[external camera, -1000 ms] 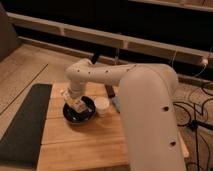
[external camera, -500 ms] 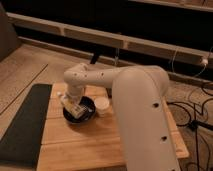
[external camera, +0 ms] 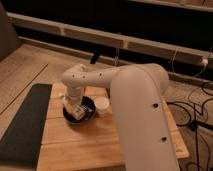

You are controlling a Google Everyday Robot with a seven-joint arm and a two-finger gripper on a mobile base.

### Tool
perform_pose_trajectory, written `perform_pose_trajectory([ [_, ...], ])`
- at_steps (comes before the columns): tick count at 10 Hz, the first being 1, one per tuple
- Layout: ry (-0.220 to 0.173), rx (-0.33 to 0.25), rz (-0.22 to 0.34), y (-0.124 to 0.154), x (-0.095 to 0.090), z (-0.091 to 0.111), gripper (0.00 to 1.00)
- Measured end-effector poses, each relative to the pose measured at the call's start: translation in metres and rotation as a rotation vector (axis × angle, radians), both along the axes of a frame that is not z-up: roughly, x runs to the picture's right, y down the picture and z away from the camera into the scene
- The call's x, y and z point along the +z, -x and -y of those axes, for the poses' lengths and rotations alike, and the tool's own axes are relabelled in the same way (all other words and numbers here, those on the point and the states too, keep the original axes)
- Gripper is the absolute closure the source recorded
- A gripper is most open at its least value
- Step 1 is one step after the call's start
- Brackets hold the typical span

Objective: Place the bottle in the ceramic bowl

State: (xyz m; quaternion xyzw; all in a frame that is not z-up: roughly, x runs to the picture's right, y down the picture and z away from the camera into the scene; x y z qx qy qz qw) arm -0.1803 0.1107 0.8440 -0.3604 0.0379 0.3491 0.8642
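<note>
Here, gripper (external camera: 75, 108) over ceramic bowl (external camera: 87, 115), bottle (external camera: 78, 112) at jaws

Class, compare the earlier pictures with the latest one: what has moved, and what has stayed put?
The gripper has drawn slightly in over the bowl, the arm's big link swinging to the left. It has let go of the bottle. The bowl, the cup and the table stayed put.

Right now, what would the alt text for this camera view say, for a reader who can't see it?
A big white robot arm reaches down over a wooden table, its gripper opening around a small whitish bottle inside a shiny black bowl. A short cream cup stands just right of the bowl, and a dark mat lies along the table's left side.
</note>
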Motion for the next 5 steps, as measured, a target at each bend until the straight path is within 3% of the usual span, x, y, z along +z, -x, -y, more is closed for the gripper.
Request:
perform_pose_trajectory([
  [5,0.017,0.012,-0.004,0.011,0.002,-0.005,0.20],
])
